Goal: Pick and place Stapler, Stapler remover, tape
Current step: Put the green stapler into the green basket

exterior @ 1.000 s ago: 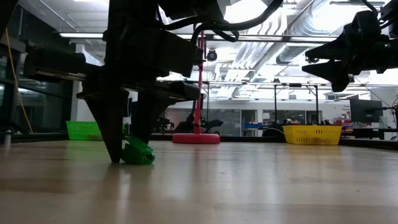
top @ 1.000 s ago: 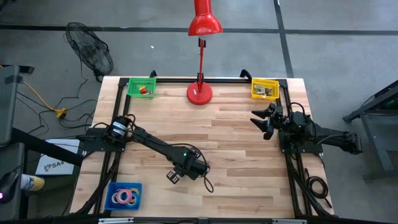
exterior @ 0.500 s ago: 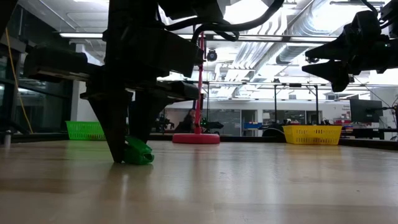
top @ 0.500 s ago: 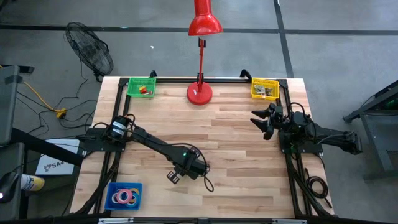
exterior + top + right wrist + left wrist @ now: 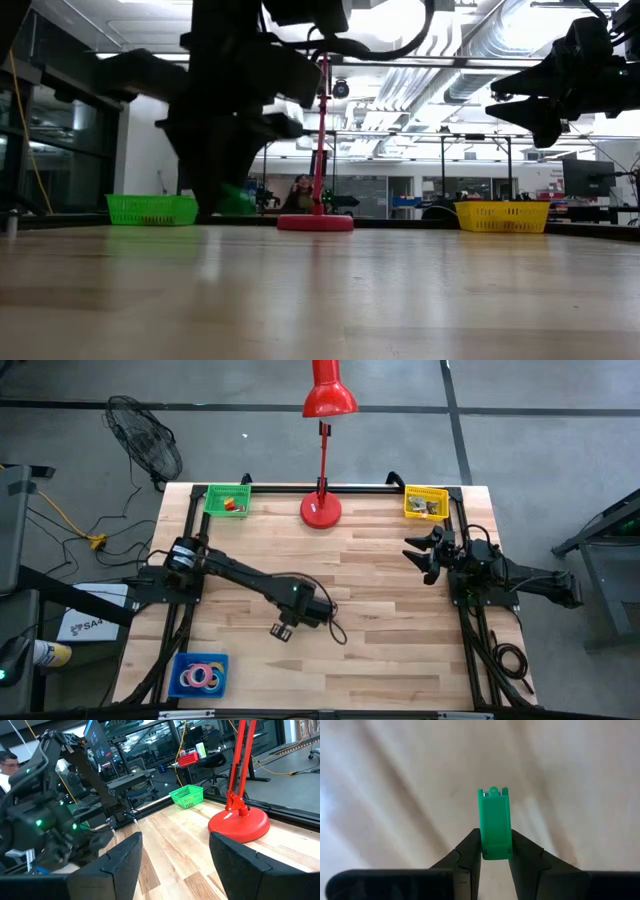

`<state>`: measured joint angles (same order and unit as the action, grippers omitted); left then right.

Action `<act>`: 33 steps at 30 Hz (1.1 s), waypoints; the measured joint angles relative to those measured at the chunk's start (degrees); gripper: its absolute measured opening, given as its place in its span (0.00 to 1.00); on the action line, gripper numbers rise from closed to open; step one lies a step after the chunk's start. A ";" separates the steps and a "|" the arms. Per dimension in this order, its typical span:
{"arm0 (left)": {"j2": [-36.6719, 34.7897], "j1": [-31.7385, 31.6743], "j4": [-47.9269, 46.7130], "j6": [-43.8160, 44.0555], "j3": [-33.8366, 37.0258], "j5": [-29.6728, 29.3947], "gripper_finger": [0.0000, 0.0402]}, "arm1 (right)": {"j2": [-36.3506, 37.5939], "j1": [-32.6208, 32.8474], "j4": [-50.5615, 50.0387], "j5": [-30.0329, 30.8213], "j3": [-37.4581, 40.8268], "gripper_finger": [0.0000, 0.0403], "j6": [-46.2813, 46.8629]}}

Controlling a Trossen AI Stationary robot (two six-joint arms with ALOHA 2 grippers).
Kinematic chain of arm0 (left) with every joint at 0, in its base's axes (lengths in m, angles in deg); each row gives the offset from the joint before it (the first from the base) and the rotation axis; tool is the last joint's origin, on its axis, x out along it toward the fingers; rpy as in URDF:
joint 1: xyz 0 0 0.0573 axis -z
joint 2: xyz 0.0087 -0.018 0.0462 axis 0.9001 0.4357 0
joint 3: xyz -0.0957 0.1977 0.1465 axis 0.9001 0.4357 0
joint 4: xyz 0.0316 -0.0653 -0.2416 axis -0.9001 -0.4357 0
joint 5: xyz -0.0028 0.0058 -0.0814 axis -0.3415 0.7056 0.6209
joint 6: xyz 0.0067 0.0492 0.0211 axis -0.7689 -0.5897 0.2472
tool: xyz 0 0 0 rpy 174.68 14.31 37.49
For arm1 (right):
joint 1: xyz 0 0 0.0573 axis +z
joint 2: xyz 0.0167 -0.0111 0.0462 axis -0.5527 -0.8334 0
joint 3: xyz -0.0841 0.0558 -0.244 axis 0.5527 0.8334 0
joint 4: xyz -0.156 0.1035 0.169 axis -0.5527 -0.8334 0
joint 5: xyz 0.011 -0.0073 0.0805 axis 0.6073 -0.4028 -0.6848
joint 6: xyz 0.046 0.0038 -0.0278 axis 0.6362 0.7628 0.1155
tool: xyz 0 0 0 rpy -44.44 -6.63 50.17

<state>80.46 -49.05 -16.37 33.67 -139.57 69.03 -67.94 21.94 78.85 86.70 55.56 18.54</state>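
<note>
The left gripper (image 5: 495, 851) has lifted the green stapler (image 5: 495, 822) off the bench (image 5: 380, 560), fingers closed on it; the carry can begin. The right gripper (image 5: 428, 555) waits, fingers wide.

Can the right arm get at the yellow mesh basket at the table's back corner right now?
Probably yes: the right gripper hangs open and empty just in front of the yellow mesh basket, with bare wooden table between them.
</note>
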 joint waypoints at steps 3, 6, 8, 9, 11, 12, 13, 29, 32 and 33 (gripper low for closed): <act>-1.26 -1.94 -2.70 1.52 -0.08 -1.69 0.19 | -0.01 0.02 0.00 0.00 0.00 0.55 0.01; -1.90 -4.35 -5.49 2.58 -0.08 -3.72 0.19 | 0.00 0.02 0.00 0.00 0.00 0.55 0.00; -2.36 -6.14 -7.27 3.06 -0.13 -4.81 0.19 | 0.00 0.01 0.00 0.00 0.00 0.55 0.01; -2.38 -7.08 -7.97 3.45 -0.17 -5.47 0.19 | -0.02 0.02 0.00 0.00 0.00 0.55 0.01; -2.48 -9.06 -10.31 5.01 -0.13 -6.80 0.19 | 0.00 0.02 0.00 0.00 0.00 0.55 0.01; -2.67 -10.10 -11.38 5.79 -0.13 -7.23 0.19 | 0.00 0.00 0.00 0.02 0.00 0.55 0.01; -2.87 -11.18 -11.86 6.65 -0.14 -7.46 0.19 | 0.00 0.02 0.00 0.00 0.00 0.55 0.01; -6.10 -32.92 -18.70 11.53 -0.26 -11.31 0.19 | -0.01 0.02 0.00 0.02 0.00 0.55 0.01; -7.02 -36.63 -20.19 12.64 -0.27 -12.17 0.19 | -0.01 0.02 0.00 0.00 0.00 0.55 0.01; -7.28 -37.94 -20.27 13.01 -0.27 -12.62 0.19 | -0.02 0.02 -0.01 0.01 0.00 0.55 0.01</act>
<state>73.18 -86.99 -36.64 46.68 -139.85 56.41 -67.96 21.96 78.84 86.71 55.56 18.55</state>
